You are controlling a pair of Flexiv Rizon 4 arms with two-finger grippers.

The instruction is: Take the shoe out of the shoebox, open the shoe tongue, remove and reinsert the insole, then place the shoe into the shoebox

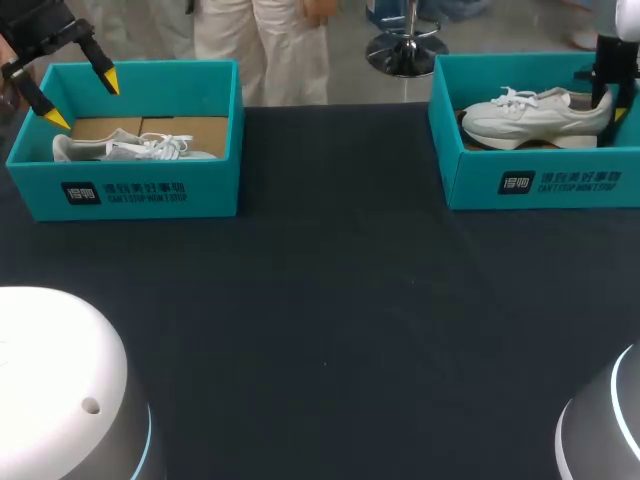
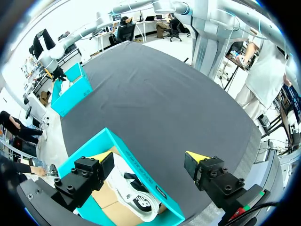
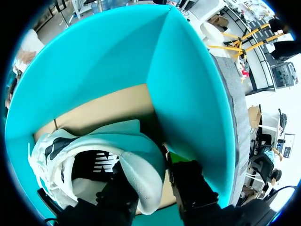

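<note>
While the white shoe (image 1: 535,118) stands upright in the teal shoebox (image 1: 452,150), the right jaws are closed narrowly on its heel. One finger is inside the collar and the other is outside against the back.

This looks like the first step, lifting the shoe out. To do it well, keep the pinch firm and raise straight up until the sole clears the box wall close beside the outer finger. Then carry the shoe over to the dark bench (image 1: 330,300). A tilt could snag the toe or drag the box along.

The left jaws hang wide open and empty above a second teal box (image 1: 130,190), where another white shoe (image 1: 130,150) lies below them.

Each box front carries a black logo and two lines of dark print. A dark and white mark shows on the insole (image 3: 101,165) beside the inner finger.
</note>
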